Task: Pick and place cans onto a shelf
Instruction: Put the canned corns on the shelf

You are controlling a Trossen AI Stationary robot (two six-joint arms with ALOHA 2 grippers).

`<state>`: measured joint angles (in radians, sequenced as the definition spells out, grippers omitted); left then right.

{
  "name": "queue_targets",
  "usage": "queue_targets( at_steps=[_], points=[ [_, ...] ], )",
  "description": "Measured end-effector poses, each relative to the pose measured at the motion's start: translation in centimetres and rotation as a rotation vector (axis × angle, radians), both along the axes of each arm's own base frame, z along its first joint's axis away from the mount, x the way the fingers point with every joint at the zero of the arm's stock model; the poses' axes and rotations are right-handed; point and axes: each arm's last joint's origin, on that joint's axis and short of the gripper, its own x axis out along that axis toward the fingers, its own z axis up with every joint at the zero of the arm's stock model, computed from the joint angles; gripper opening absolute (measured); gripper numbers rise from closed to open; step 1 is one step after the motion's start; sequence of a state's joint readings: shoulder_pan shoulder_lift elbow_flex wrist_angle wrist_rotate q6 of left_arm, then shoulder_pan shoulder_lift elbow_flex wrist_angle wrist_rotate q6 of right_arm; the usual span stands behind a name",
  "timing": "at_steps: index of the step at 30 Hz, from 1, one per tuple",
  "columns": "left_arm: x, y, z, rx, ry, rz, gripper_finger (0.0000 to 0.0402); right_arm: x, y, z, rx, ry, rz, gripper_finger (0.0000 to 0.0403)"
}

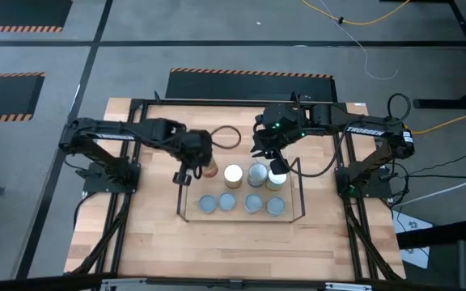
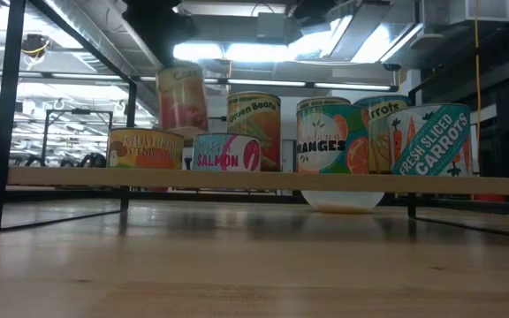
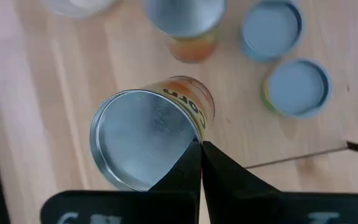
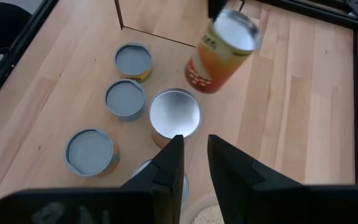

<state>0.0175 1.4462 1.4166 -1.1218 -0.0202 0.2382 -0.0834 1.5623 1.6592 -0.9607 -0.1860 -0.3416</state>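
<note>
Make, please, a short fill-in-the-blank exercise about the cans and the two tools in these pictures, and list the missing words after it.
1. The left tool pinches a tilted can by its ___.
2. Seen from above, the straight row of blue-lidded cans counts ___ cans.
3. In the low view, the label of the pink can reads ___.
4. The right tool hovers open above the standing cans and holds ___.

Missing words: rim; four; salmon; nothing.

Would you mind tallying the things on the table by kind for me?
Cans: 7
Dish: 1
Shelf: 1
Total: 9
</note>
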Motion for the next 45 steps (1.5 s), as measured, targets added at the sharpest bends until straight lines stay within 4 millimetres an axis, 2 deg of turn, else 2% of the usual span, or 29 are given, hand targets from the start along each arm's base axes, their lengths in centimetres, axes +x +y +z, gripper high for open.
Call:
queue_targets(
  at_steps=[8,16,31,39,45],
  points=[
    [1.3,-2.2,-2.0,0.01,0.092,-0.097,0.0,0.0,0.0,0.0,0.0,0.001,0.0,0.0078],
    [1.9,-3.5,-2.9,0.039,0.131,-0.149,0.0,0.0,0.0,0.0,0.001,0.001,0.001,0.0078],
    [2.1,-3.7,-3.3,0.072,0.143,-0.146,0.0,0.0,0.0,0.0,0.002,0.001,0.001,0.0078],
    [1.8,-3.7,-4.9,0.074,0.185,-0.146,0.0,0.0,0.0,0.0,0.001,0.001,0.001,0.0078],
    [1.9,-3.7,-5.0,0.075,0.177,-0.145,0.0,0.0,0.0,0.0,0.001,0.001,0.001,0.0078]
  ],
)
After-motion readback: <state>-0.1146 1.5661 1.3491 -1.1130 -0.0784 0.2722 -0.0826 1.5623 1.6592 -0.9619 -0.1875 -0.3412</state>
